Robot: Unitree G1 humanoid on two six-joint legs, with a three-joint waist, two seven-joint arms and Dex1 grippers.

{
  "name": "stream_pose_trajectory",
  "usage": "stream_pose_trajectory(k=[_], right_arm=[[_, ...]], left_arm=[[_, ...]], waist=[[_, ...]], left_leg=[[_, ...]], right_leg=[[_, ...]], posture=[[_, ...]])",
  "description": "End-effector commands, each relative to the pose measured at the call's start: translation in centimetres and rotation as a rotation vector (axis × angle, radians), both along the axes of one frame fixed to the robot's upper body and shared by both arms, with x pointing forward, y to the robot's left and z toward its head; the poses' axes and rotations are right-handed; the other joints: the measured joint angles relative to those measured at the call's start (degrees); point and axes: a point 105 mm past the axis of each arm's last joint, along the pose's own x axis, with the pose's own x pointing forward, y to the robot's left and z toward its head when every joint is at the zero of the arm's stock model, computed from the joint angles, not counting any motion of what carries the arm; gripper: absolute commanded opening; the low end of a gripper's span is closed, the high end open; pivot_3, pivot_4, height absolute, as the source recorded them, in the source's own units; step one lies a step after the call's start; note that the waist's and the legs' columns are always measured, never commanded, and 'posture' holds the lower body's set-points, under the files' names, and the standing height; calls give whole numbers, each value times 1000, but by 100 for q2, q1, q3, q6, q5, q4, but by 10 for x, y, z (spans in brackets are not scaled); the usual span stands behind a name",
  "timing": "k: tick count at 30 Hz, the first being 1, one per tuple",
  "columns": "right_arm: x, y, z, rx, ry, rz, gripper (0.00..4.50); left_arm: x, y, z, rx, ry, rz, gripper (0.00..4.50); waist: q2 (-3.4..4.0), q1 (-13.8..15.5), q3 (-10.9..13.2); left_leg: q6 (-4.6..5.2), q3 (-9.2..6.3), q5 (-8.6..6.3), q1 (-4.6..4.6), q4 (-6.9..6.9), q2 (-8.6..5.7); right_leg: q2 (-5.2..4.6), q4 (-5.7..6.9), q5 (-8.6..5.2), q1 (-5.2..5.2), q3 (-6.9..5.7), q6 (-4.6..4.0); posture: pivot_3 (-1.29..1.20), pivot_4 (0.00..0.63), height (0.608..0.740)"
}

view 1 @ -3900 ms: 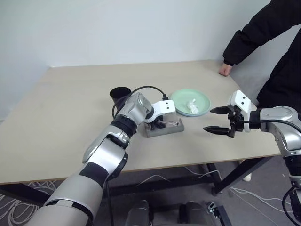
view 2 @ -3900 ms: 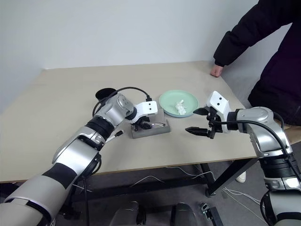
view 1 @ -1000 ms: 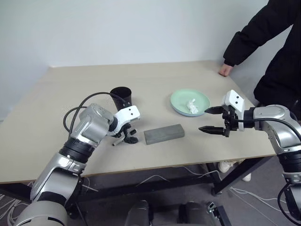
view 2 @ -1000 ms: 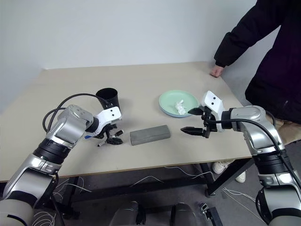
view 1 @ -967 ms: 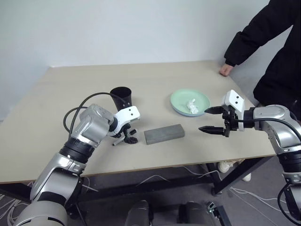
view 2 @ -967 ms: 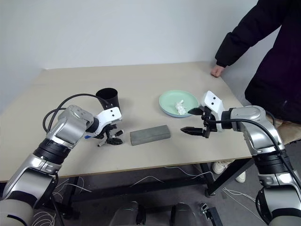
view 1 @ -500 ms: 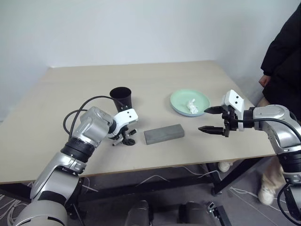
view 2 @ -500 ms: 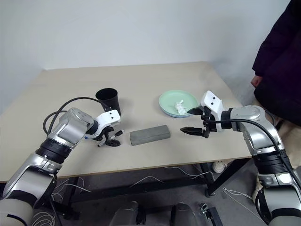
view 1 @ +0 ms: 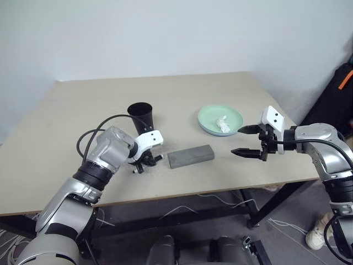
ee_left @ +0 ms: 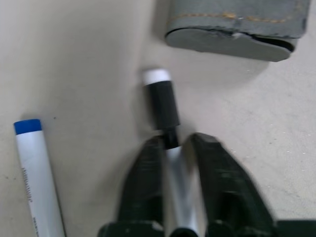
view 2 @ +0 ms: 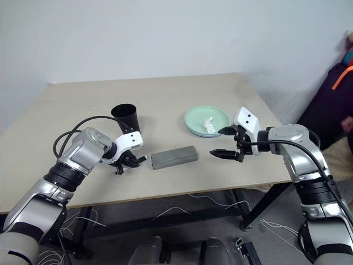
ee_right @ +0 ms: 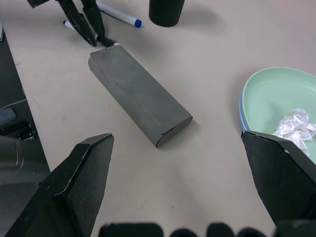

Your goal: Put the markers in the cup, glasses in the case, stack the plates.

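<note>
White-barrelled with a black cap, one marker (ee_left: 165,128) lies on the table (view 1: 231,94), pinched between the two black fingers of the left gripper (ee_left: 173,163), its cap pointing at the closed grey case (view 1: 190,156) just beyond. The second marker (ee_left: 37,173), blue-tipped, lies beside it, apart from the fingers. The black cup (view 1: 142,116) stands upright at about twelve o'clock from that gripper. At roughly two o'clock from the case sits the mint plate (view 1: 234,117) holding a crumpled tissue (view 1: 223,124). The right gripper (view 1: 246,140) hovers with jaws spread wide, empty, near the plate.
</note>
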Motion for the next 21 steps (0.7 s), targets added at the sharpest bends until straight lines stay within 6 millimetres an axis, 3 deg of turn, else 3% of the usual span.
stream_pose_trajectory(k=[1,8,16,18,21], right_arm=[[4,2,19,4,-72,14,4500],[4,1,20,4,-74,10,4500],[3,0,20,3,-73,5,4500],[3,0,20,4,-73,5,4500],[3,2,19,5,-71,7,4500]], left_arm=[[8,19,1,76,-60,34,22],[30,10,30,2,-211,-6,22],[38,-50,137,-538,-326,-81,22],[43,-54,156,-613,-366,-64,22],[69,-47,182,-715,-517,74,22]], waist=[[0,0,0],[1,1,1],[-9,33,6],[-7,7,5],[-10,-5,5]], left_leg=[[0,0,0,0,-2,1],[0,2,0,-2,-24,4],[0,13,0,-19,-19,2],[0,12,1,-12,-14,-1],[0,9,1,1,10,-6]], right_leg=[[0,-4,0,-1,-2,0],[0,-29,1,-12,-8,-2],[-8,-35,8,-35,-5,-11],[-8,-35,8,-24,-1,-10],[-4,-20,20,-8,2,-5]], posture=[[0,0,740],[0,0,740],[0,0,740],[0,0,740],[0,0,740]])
